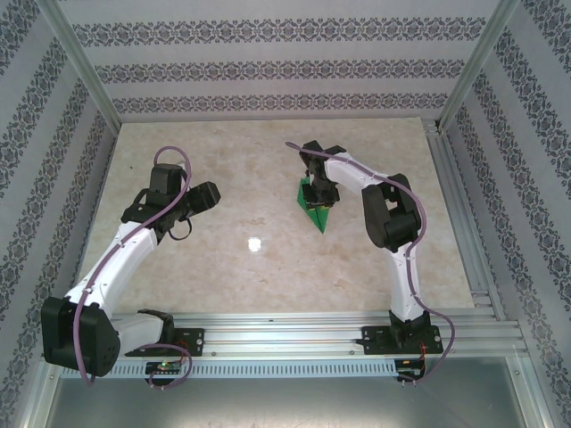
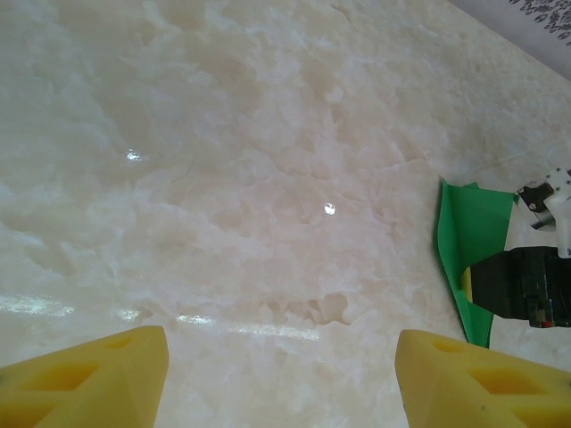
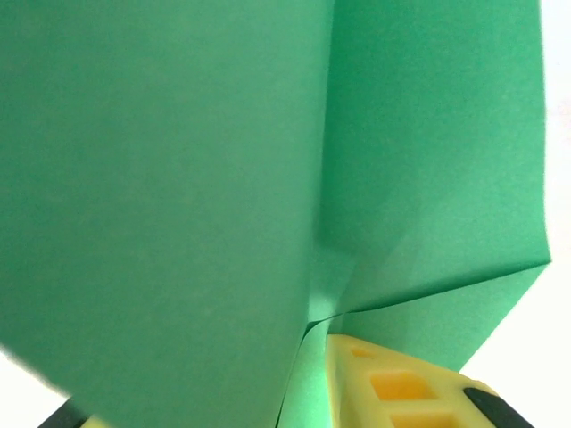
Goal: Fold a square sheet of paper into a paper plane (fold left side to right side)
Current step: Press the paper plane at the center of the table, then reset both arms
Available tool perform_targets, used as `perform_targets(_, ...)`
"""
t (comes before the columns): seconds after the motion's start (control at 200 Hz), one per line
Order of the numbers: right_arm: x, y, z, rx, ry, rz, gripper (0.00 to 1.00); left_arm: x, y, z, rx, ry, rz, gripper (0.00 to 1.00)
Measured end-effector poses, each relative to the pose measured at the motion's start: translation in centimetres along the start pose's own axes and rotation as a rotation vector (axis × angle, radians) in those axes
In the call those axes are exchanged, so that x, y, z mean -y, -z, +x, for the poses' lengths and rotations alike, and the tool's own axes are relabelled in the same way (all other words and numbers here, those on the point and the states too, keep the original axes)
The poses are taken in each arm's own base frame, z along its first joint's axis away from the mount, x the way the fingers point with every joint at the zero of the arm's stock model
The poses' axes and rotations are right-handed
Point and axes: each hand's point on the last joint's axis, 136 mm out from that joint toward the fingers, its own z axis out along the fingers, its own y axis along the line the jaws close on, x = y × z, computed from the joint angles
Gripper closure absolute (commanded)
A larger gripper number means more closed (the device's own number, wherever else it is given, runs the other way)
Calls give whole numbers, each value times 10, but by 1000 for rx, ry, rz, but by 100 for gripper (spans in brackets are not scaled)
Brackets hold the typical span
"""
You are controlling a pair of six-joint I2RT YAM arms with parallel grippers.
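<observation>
Left tool (image 2: 281, 346), maybe-marble tabletop (image 2: 250, 178), patterned wall (image 2: 535, 16)

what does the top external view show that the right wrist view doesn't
Top external gives the layout: the paper plane as a pointed dart between the right gripper's fingers, and the left arm well off to the side. Right wrist gives the detail: a long crease, overlapping layers and a yellow finger at the plane's lower edge. Both share the bright green paper plane itself.
</observation>
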Motion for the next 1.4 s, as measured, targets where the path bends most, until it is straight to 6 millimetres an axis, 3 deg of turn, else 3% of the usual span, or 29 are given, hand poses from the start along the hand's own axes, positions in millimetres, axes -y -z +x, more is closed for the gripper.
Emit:
perform_targets(0.305,1,4,2,-8,2,3,63,1,0,1,-4,0,6,30)
perform_targets(0.45,0,25,2,18,6,-3,56,4,2,-2,1,-7,14,29)
perform_targets(0.605,-3,80,-3,127,12,-29,50,12,9,-15,34,-29,26,26)
perform_targets(0.704,-2,128,-4,238,13,-45,46,19,18,-30,80,-47,29,20)
perform_targets(0.809,6,179,7,368,10,-56,39,17,31,-44,146,-58,6,13)
perform_targets(0.929,29,228,27,548,-15,-51,30,4,51,-62,252,-69,-65,6)
perform_targets(1.024,63,248,42,683,-84,-27,14,-8,68,-75,371,-70,-119,0)
perform_targets(1.084,87,250,50,752,-132,2,2,-20,79,-80,445,-68,-159,0)
perform_targets(1.214,140,231,66,852,-266,64,2,-45,91,-83,573,-96,-246,0)
perform_targets(1.404,200,173,81,880,-409,153,2,-80,68,-68,610,-214,-384,0)
